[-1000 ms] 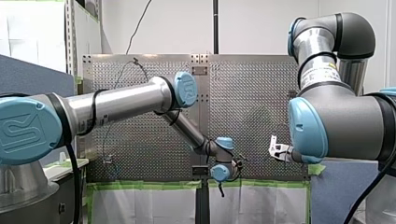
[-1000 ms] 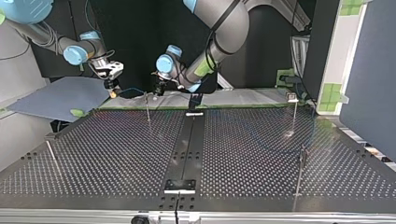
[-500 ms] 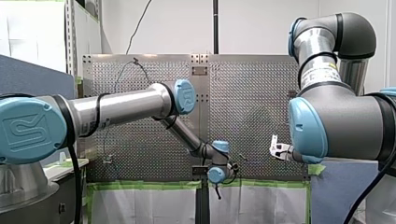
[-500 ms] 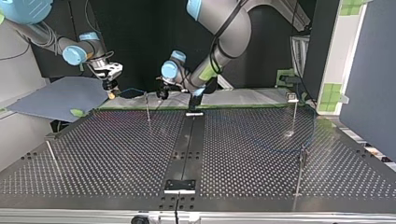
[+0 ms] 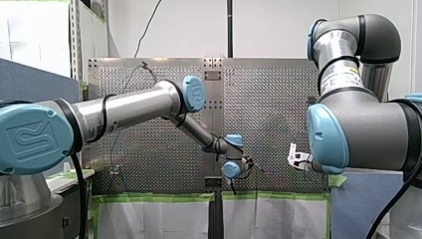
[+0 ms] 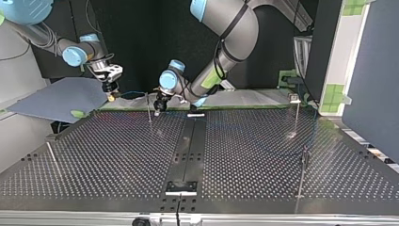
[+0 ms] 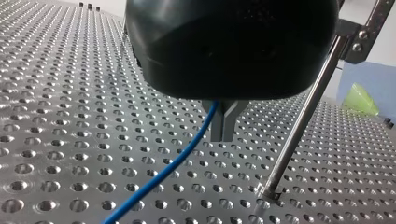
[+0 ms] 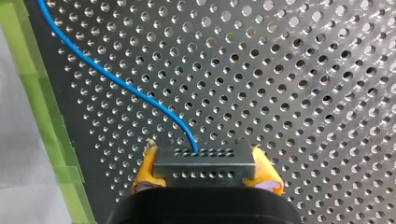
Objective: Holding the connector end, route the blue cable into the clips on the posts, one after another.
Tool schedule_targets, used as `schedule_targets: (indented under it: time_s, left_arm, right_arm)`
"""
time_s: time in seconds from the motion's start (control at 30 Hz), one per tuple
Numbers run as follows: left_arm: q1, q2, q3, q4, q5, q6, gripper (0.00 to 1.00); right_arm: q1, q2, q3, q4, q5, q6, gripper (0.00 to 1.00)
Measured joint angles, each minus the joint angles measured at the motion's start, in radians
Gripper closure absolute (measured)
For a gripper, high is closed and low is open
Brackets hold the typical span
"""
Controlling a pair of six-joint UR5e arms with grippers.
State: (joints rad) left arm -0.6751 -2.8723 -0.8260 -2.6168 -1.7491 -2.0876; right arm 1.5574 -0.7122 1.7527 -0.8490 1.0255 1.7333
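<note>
1. Cable (image 8: 144,99): blue. One end runs into the connector (image 8: 204,163), and from there it arcs over the table (image 6: 117,155) toward the green tape (image 8: 49,116) on the table's edge.
2. Connector: a small metal block held crosswise in the right gripper (image 8: 204,173), with the yellow pads (image 8: 145,170) pressed on its two short ends. In the top view it hangs by the table's far left corner.
3. Left gripper (image 7: 225,122): its metal fingers are drawn together low over the table. The cable comes out at them, apparently nipped, then slopes down and away on the side opposite the post.
4. Post (image 7: 299,128): it stands just beside the left gripper, near the table's far edge. Its clip (image 7: 369,23) sits higher than the fingertips.
5. Deciding relation: in the top view the post lies between the two grippers. The short span of cable runs along the far edge and passes close by the post's top. Whether it is already seated in the clip is too fine to tell. The left gripper is the nearer one, so I judge it must steer the span sideways into the clip.
6. Views: the wrist views show both grips and the clip. Only the top view shows the order along the edge and the other posts (image 6: 297,115), well apart toward the other edges. The front view barely shows the cable.
</note>
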Motion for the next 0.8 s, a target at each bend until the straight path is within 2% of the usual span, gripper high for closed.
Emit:
schedule_targets:
  time_s: [0.37, 0.53, 0.8]
  left_arm:
    - [0.012, -0.042, 0.001, -0.007, 0.014, -0.005, 1.0]
    - [0.017, -0.048, 0.001, -0.007, 0.036, -0.016, 1.0]
    - [0.043, -0.048, 0.014, -0.009, 0.072, -0.057, 1.0]
  right_arm:
    - [-0.002, 0.008, -0.022, -0.037, 0.002, 0.009, 1.0]
    - [-0.004, 0.035, -0.048, -0.033, 0.006, 0.007, 1.0]
    - [-0.013, 0.046, -0.096, -0.019, 0.007, 0.012, 1.0]
